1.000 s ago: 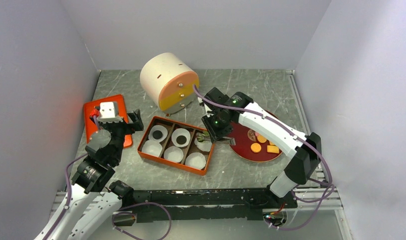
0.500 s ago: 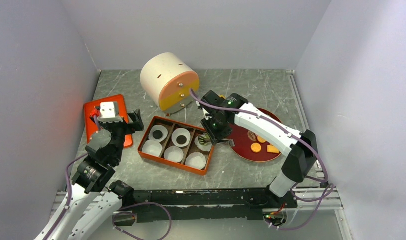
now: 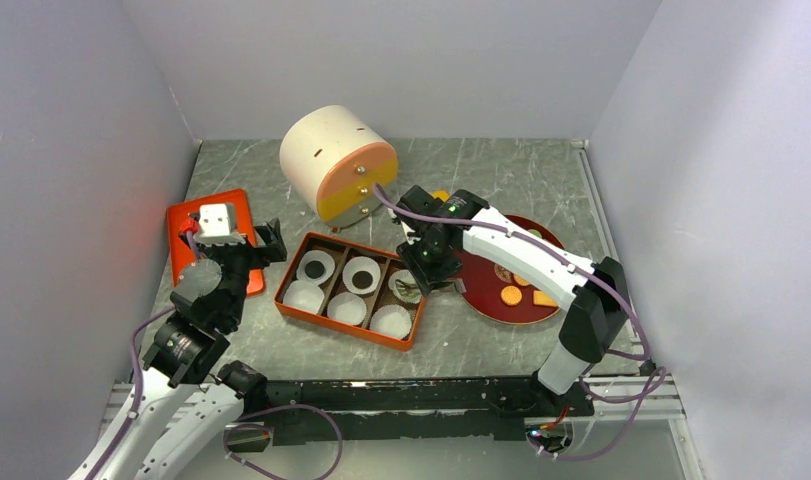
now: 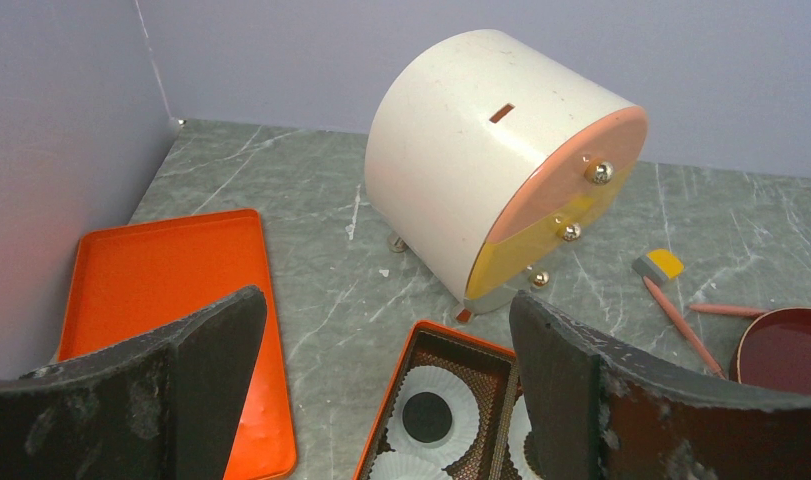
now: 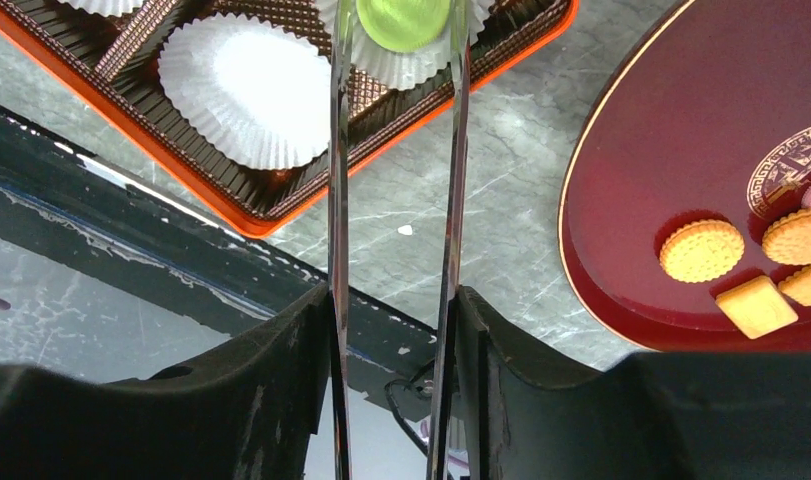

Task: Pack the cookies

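Note:
An orange tray (image 3: 283, 291) holds white paper cups; two back cups each carry a black cookie (image 3: 312, 269) (image 3: 362, 275). My right gripper (image 3: 428, 268) (image 5: 393, 300) is shut on thin metal tongs (image 5: 338, 150). The tongs' tips flank a green cookie (image 5: 401, 18) over the tray's back right cup. Whether the tips still pinch it is unclear. More cookies, round orange ones (image 5: 700, 250) and a square (image 5: 754, 305), lie on the red plate (image 3: 486, 300). My left gripper (image 3: 236, 240) (image 4: 386, 330) hangs open and empty left of the tray.
A white drum with a pink and yellow face (image 3: 336, 163) stands behind the tray. The tray's orange lid (image 3: 186, 255) lies at the left wall. Pink sticks (image 4: 678, 320) and a small yellow wedge (image 4: 658, 265) lie near the drum.
My right arm has come down a little, keeping the tongs and green cookie over the tray's back right cup. The tongs have spread a little. The left arm is still.

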You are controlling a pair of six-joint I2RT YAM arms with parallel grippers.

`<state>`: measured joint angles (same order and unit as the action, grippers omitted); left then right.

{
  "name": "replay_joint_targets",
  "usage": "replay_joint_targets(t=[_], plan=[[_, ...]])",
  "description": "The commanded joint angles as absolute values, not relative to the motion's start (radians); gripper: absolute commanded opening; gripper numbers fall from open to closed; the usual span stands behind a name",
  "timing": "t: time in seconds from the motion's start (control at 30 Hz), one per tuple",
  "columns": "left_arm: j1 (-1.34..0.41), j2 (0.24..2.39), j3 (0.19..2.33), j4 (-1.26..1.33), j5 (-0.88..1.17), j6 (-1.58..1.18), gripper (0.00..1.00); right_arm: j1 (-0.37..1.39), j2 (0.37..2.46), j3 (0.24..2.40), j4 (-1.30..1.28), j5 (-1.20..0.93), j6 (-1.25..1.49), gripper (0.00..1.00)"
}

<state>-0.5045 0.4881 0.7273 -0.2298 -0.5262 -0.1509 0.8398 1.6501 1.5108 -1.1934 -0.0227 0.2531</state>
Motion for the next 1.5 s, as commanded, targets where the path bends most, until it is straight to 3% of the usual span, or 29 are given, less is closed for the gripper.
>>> replay_joint_targets(t=[0.0, 0.6, 0.83, 1.47], plan=[[-0.499, 0.481, 0.736, -0.206, -0.516, -0.147, 0.96, 0.845, 1.639, 1.519, -1.180, 0.017, 0.247, 0.50], [-0.500, 0.482, 0.736, -0.204, -0.514, -0.149, 0.96, 0.842, 1.559, 1.606, -1.166, 0.061, 0.274, 0.49], [-0.500, 0.486, 0.737, -0.204, -0.511, -0.149, 0.96, 0.810, 1.502, 1.631, -1.187, 0.145, 0.301, 0.42], [-0.500, 0.469, 0.736, -0.202, -0.507, -0.150, 0.96, 0.337, 1.345, 1.382, -1.138, 0.102, 0.278, 0.39]])
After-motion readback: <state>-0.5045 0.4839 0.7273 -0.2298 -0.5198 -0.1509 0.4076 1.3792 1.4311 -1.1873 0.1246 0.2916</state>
